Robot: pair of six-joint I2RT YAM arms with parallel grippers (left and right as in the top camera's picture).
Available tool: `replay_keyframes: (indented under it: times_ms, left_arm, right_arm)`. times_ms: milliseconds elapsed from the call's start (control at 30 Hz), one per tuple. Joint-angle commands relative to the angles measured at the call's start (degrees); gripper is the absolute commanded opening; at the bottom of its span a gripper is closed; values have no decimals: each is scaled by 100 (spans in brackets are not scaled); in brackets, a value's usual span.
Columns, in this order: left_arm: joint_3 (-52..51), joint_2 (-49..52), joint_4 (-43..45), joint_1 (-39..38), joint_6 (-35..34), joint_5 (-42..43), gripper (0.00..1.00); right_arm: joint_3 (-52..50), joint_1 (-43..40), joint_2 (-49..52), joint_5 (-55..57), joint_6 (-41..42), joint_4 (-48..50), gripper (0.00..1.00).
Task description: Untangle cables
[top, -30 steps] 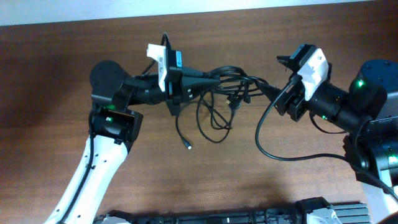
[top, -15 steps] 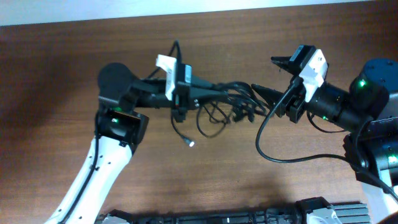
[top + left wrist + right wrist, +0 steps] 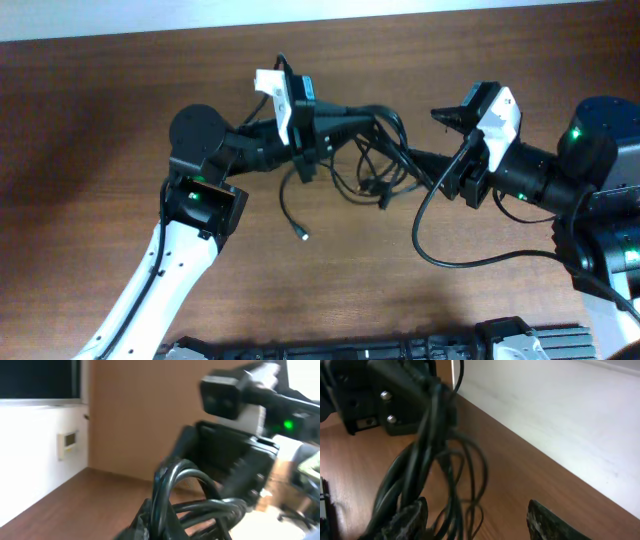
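Note:
The cables (image 3: 375, 165) are a knot of thin black cords hanging in the air between my two arms. My left gripper (image 3: 345, 125) is shut on the bundle's top strands; in the left wrist view the cables (image 3: 172, 495) loop straight out of its closed jaws. One loose end with a silvery plug (image 3: 303, 236) dangles toward the table. My right gripper (image 3: 425, 137) stands open just right of the knot. In the right wrist view the cables (image 3: 435, 475) hang against the left finger (image 3: 410, 520) and partly into the gap of the gripper (image 3: 477, 522); the right finger (image 3: 547, 525) is apart.
The brown wooden table (image 3: 100, 120) lies beneath. A long black wire (image 3: 430, 250) of the right arm loops over the table near its base. A white wall edge (image 3: 150, 15) runs along the far side. The left arm's gripper body (image 3: 375, 395) fills the right wrist view's top left.
My left gripper has carried the cable bundle to the right and farther back. The right gripper stays open, its jaws slightly narrower, and sits closer to the knot.

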Motion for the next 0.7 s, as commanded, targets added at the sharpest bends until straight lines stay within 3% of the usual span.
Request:
replay_keyframes:
  times_ms: [0,367,667]
  left_arm:
    - [48,-90,33,4,-262,-723,0]
    - [48,-87,35,-295,-525,-1016,0]
    - [48,-87,37,-743,-448,396,0]
  right_arm:
    - [44,0,-48,-162,31,-28,63]
    - [44,0,-37,-166,31,-42,63]
    - [44,0,-37,-162,31,92,63]
